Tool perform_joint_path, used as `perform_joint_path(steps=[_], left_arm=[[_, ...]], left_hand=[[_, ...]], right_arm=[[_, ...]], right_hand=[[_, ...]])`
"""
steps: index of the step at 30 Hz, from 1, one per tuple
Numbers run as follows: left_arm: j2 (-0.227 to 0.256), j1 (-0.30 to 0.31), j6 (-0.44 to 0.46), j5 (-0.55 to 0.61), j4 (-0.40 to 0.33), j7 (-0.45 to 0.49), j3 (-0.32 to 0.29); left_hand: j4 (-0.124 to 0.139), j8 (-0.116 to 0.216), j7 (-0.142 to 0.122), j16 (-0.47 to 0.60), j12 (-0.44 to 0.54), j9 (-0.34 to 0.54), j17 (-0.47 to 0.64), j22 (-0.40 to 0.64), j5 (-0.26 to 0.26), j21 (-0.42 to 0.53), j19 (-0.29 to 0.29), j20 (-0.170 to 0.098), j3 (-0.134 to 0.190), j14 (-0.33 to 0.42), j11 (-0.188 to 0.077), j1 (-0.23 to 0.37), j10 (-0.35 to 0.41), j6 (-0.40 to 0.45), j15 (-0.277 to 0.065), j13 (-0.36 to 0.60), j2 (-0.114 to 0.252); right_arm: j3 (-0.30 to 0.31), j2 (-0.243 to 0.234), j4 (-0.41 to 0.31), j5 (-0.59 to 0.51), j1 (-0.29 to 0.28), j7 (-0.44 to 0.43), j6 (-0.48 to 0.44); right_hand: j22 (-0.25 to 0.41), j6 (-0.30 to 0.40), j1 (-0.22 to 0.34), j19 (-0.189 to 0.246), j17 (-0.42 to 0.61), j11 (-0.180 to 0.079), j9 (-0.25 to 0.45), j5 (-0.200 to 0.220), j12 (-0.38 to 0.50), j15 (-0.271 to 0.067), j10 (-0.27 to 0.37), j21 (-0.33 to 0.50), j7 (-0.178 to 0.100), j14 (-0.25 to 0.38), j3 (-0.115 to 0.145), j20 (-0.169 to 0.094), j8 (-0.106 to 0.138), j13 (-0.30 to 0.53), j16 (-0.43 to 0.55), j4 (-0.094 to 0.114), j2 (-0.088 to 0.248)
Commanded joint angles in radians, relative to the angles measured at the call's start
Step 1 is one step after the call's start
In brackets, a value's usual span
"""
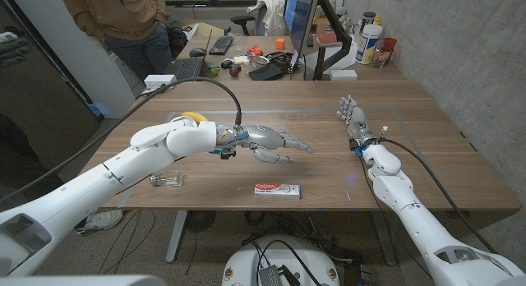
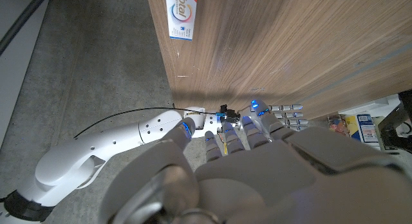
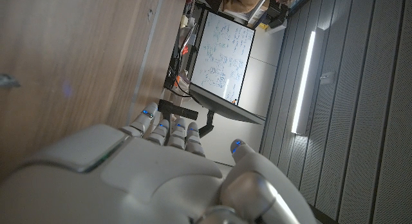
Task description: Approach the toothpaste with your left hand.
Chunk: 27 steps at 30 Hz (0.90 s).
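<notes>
Nearest the camera in the head view is the toothpaste (image 1: 277,190), a flat carton lying on its broad face close to the counter (image 1: 329,105) front edge. The left robot hand (image 1: 275,145) hovers just behind it, fingers apart and stretched out, holding nothing, approx. above the counter's middle. My judgement: the carton is light and stiff, w/ smooth, rather slippery print; it crushes if squeezed hard. Best hold is across the two long edges, near the middle. In the left wrist view the word "Total" is readable on the box; other text is too small. The right robot hand (image 1: 351,116) waits at the far right side, fingers straight, empty. A small glass bottle (image 1: 167,180) lies to the left.
</notes>
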Motion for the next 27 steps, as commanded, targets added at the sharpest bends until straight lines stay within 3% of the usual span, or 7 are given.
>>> perform_joint_path(steps=[1, 27], left_arm=[[0.01, 0.008, 0.01, 0.007, -0.014, -0.015, 0.0], [0.02, 0.009, 0.012, 0.011, -0.006, -0.035, 0.004]], left_hand=[[-0.001, 0.011, -0.001, -0.004, 0.006, 0.001, 0.002, 0.004, 0.0, -0.004, -0.001, 0.01, 0.011, 0.005, 0.0, 0.016, 0.003, 0.009, -0.075, 0.002, 0.001], [-0.008, 0.011, -0.002, -0.001, 0.012, 0.002, 0.004, 0.005, -0.002, -0.005, 0.013, 0.014, 0.027, 0.019, -0.006, 0.046, 0.022, 0.021, -0.079, 0.002, 0.01]], right_arm=[[-0.003, 0.002, -0.004, -0.003, -0.003, -0.004, 0.001], [-0.01, 0.01, 0.0, -0.01, 0.0, -0.015, 0.0]], right_hand=[[0.005, 0.01, -0.006, 0.006, 0.001, 0.0, 0.005, 0.007, 0.005, -0.026, 0.006, -0.005, 0.001, 0.004, -0.006, -0.073, 0.008, 0.004, 0.0, -0.002, 0.088], [0.005, 0.009, -0.006, 0.008, 0.0, 0.0, 0.005, 0.008, 0.005, -0.027, 0.006, -0.011, 0.0, 0.004, -0.005, -0.074, 0.007, 0.004, -0.001, -0.001, 0.087]])
